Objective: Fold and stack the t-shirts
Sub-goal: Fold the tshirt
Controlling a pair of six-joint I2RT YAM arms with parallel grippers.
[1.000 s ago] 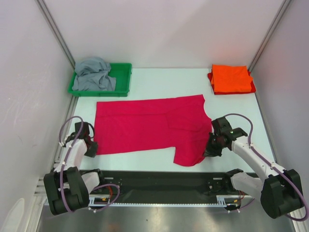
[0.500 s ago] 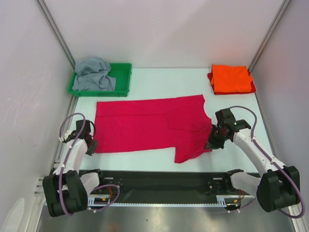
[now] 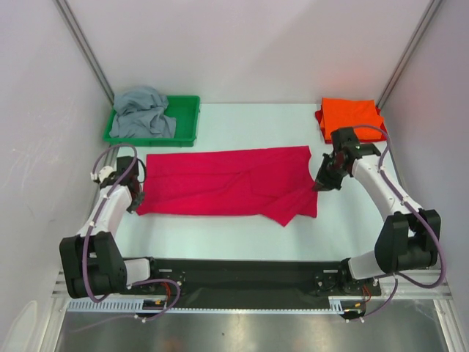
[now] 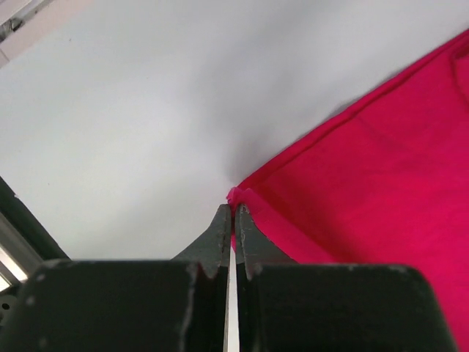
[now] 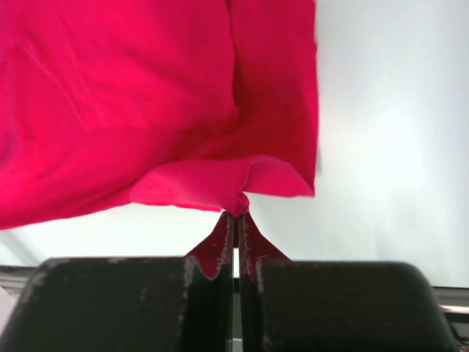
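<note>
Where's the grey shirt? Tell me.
Top view: the grey shirt lies crumpled in the green tray at the far-left corner, beyond the pink shirt.

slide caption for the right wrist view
Right gripper shut on a bunched edge of the pink shirt, white table behind.

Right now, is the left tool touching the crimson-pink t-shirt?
Touching. In the left wrist view, the left tool is shut on a corner of the crimson-pink t-shirt, with the cloth pinched between its tips.
</note>
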